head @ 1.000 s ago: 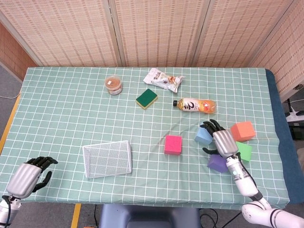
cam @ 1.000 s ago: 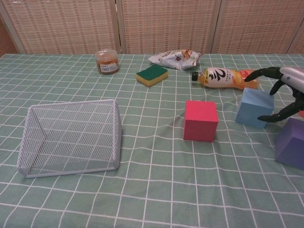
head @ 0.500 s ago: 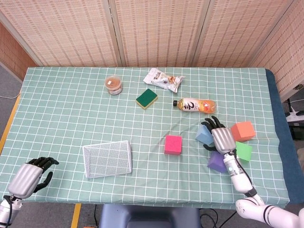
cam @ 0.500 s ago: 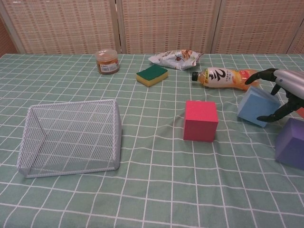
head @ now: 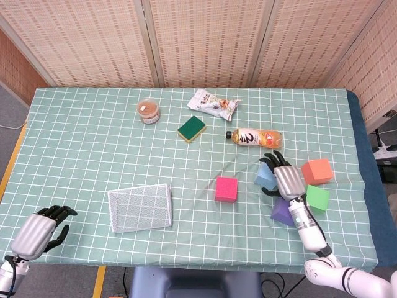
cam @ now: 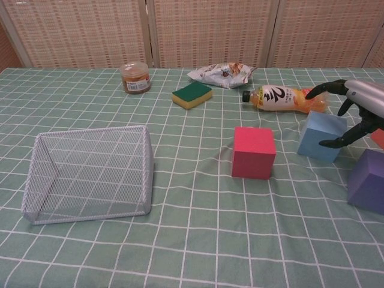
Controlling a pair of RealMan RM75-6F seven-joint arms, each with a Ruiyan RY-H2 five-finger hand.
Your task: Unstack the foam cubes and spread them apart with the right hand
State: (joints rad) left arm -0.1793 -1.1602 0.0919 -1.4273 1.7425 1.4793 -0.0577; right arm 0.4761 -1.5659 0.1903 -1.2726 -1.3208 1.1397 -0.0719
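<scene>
Blue cube (cam: 322, 137) sits flat on the desk (head: 80, 143) directly under my right robot hand (head: 286, 181); from the chest view the fingers (cam: 319, 90) are spread and arch over its top and near face, and I cannot tell whether any fingertip actually touches the foam, so I log it as hovering, not gripping. No cube rests on another in either view, so I judge the unstacking part done. Purple cube (head: 283, 212) lies just behind the right robot hand, toward my body and close beside the wrist. Green cube (head: 318, 197) is just off the outer side of the hand, and the orange cube (head: 317, 171) is beyond it on the same side; those two look nearly touching each other. Pink cube (head: 226, 189) stands well apart on the inner side, clear of the cluster. My reading: what remains is spreading, since blue, purple, green and orange are bunched around the hand, with only pink properly separated. Blue looks like the piece in work. Further out, ahead of the fingers, a bottle (head: 254, 138) lies on its side near the blue cube, which limits room forward. Beyond that are a sponge (head: 191, 128), a snack bag (head: 213, 103) and a small jar (head: 148, 110); a wire tray (head: 140, 207) sits far to the inner side. Left robot hand (head: 38, 230) hovers over the desk corner, fingers curled in, holding nothing.
</scene>
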